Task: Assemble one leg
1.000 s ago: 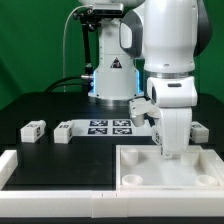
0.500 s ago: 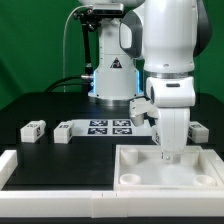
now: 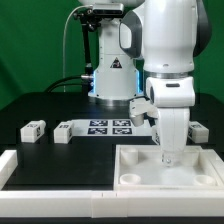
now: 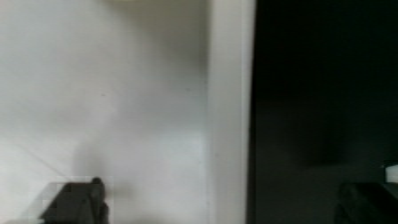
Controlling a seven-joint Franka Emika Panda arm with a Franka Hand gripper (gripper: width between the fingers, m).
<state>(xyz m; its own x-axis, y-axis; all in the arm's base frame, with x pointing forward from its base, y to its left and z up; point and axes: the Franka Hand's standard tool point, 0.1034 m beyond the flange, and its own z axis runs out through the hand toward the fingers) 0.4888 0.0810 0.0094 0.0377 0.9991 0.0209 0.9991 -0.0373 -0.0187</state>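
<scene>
Two legs, small white blocks with tags, lie on the black table at the exterior view's left, one [image 3: 33, 129] further left than the other [image 3: 64, 131]. A third like block [image 3: 199, 130] shows at the right behind the arm. My gripper [image 3: 167, 157] hangs straight down over the far edge of the large white square panel [image 3: 190, 170], far from the legs. In the wrist view the gripper [image 4: 221, 205] is open and empty. Its dark fingertips [image 4: 75, 200] stand wide apart, one over the white panel [image 4: 107, 100] and the other over the dark table beyond the rim.
The marker board [image 3: 110, 127] lies between the legs and the arm. A white L-shaped fence [image 3: 50, 172] runs along the front left. The robot base [image 3: 110, 70] stands at the back.
My gripper has opened wide. Nothing else has moved.
</scene>
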